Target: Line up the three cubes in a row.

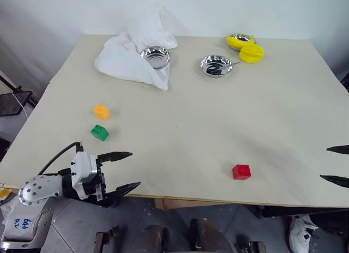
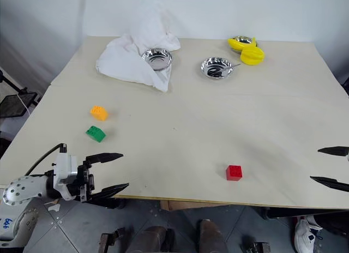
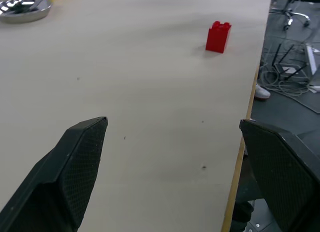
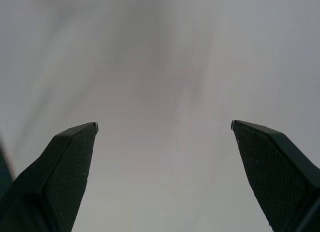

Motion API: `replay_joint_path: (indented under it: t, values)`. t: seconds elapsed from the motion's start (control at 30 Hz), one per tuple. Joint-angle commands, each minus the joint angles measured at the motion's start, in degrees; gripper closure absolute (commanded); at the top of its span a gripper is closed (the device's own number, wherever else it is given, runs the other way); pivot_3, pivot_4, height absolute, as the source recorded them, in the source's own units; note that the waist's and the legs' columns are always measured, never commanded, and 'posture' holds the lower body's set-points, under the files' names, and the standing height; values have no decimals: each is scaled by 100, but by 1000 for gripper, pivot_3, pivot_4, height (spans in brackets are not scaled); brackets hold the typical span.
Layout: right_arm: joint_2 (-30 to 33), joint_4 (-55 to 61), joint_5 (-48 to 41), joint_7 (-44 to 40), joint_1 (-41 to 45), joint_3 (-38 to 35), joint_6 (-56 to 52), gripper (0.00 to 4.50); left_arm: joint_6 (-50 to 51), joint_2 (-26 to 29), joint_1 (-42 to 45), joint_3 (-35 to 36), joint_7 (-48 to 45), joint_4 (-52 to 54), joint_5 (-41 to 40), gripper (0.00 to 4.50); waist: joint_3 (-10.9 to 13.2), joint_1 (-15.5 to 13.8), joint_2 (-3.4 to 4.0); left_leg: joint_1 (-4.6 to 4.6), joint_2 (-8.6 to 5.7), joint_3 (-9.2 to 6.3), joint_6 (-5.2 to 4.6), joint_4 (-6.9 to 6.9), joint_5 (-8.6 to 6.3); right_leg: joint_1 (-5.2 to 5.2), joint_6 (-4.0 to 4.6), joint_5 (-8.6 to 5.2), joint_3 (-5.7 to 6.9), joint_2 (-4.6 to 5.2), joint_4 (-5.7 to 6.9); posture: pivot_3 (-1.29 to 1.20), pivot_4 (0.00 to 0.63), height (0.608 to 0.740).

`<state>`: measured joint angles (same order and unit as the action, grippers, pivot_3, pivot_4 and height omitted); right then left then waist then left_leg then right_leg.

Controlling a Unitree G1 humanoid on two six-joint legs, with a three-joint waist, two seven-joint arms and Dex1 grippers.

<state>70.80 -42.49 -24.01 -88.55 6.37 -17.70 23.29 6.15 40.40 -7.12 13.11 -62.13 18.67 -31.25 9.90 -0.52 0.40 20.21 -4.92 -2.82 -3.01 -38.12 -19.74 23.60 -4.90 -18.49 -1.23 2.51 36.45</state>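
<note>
Left gripper [image 1: 126,169] at table [image 1: 218,127] edge

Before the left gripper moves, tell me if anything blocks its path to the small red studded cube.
Nothing visible does. Bare tabletop lies between the open left gripper and the red studded cube. The green cube and orange cube sit farther back, off that line.
</note>
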Motion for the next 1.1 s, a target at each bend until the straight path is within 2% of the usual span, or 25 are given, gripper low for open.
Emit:
replay_joint_path:
  t: [0.03, 0.1, 0.2, 0.33, 0.53, 0.7, 0.8, 1.03, 1.1]
  values:
    - [147, 1373, -592, -395, -60, 242, -699, 0, -45, 50, 31, -59, -253, -165, -67, 17, -3, 72, 5, -1, 0, 0, 0, 0, 0, 0, 0, 0, 0, 0, 3, 0, 150, 740]
    - [195, 2291, -630, -376, -58, 541, -1533, 0, -96, 73, -53, -54, -453, -271, -107, 17, -3, 106, 6, -3, 4, 6, 3, 0, 1, 2, 0, 0, -1, -2, 7, 0, 150, 740]
    - [290, 3558, -589, 73, 126, 1056, -2913, 0, -267, 16, -131, 39, -540, -467, -42, 17, -3, 53, 6, -6, 8, 5, 7, -2, 2, 2, 4, 0, 2, -5, 13, 0, 150, 740]
    - [-92, 4718, -458, 575, 705, 1686, -3937, 0, -404, -46, -236, 122, -546, -544, -60, 17, -1, -1, 2, 3, 7, 0, 5, -4, 0, 7, 5, 0, 4, -4, 6, 0, 150, 740]
    - [-678, 4990, 159, 843, 1159, 2318, -4074, 0, -444, -125, -438, 158, -401, -359, -38, 17, 0, -126, 0, 19, 7, -9, -4, -5, -18, 12, 0, 2, 18, -4, -22, 0, 150, 740]
    - [-740, 4875, 438, 576, 1180, 2515, -3906, 0, -445, -130, -579, 247, -241, -221, -58, 17, 0, -99, -1, 23, 10, -13, -9, -5, -30, 10, -2, 3, 49, -2, -39, 0, 150, 740]
    - [-884, 4727, 509, 571, 1241, 2506, -3756, 622, -452, -127, -673, 324, -147, -152, -56, 0, 0, -93, -2, 23, 16, -14, -8, -6, -33, 6, -2, 3, 70, -1, -46, 0, 150, 740]
    - [-921, 4568, 548, 408, 1323, 2472, -3662, 2994, -469, -162, -738, 364, -35, -82, -53, 0, 0, -89, -2, 21, 21, -14, -3, -17, -31, -1, -1, 3, 77, -1, -43, 0, 150, 740]
    - [-949, 4417, 574, 342, 1441, 2454, -3535, 3034, -408, -166, -750, 360, 6, -50, -92, 0, 0, -87, -2, 19, 21, -14, -3, -19, -31, -5, -1, 3, 78, 0, -43, 0, 150, 740]
